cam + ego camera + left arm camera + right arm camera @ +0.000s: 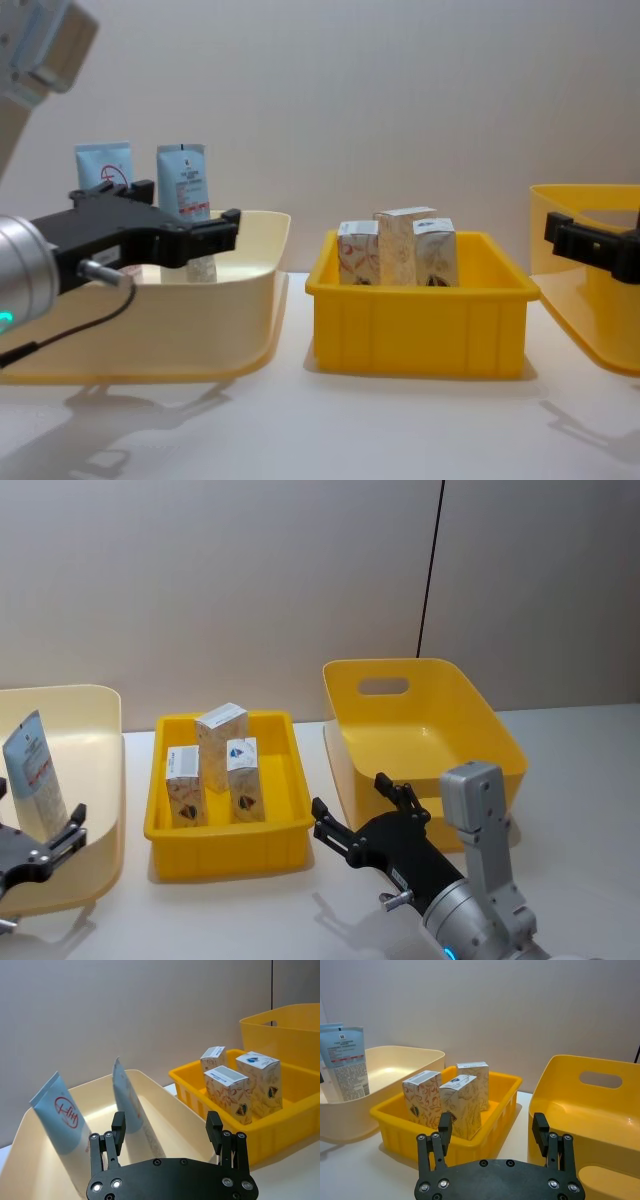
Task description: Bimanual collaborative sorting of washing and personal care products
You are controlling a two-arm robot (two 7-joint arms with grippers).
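Two pale blue tubes stand leaning in the cream bin (105,780) on the left: one with a red round logo (57,1115) and one beside it (127,1102). Three small cartons with brown print (220,735) (185,785) (243,770) stand upright in the shallow yellow tray (225,855) in the middle. My left gripper (166,1125) hovers open over the near side of the cream bin, just short of the tubes, holding nothing. Between the tray and the deep yellow bin (430,730), my right gripper (352,795) is open and empty, pointing towards the cartons.
All three containers sit in a row on a white table (330,420), with a plain wall behind. The deep yellow bin on the right has a handle slot (600,1079) and nothing visible inside. Bare tabletop lies in front of the containers.
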